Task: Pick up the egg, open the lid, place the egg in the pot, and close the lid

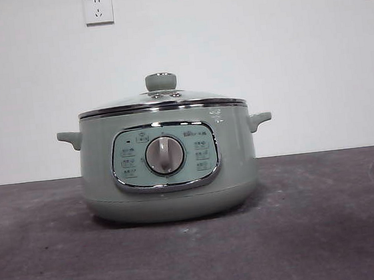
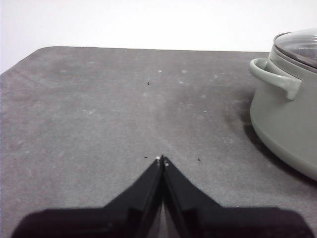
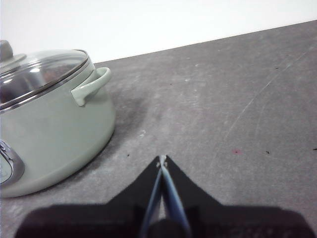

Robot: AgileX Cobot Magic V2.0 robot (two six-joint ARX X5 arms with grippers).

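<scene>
None of the four jobs looks started, unless the egg is already inside the pot, which I cannot tell.

The biggest thing is the dark grey worktop, which fills the low half of the front view. The sage-green electric pot stands on it, right in the middle of that view. Its grey dial sits in a shiny panel and faces the camera. One small handle sticks out at 9 o'clock and another at 3 o'clock.

The glass lid lies flat on the pot, with its steel rim all the way round. Its green knob is at 12 o'clock, on top. So the pot is shut, and nothing is touching the lid.

The left hand waits low over bare worktop, well apart from the pot. Its two black jaws are pressed together and hold nothing. The right hand waits the same way on the other side of the pot, jaws together and empty.

The egg is not in any view. It may be out of sight or hidden by the pot. By my guess, finding the egg and picking it up comes first, then lifting the lid, dropping the egg in, and closing it.
</scene>
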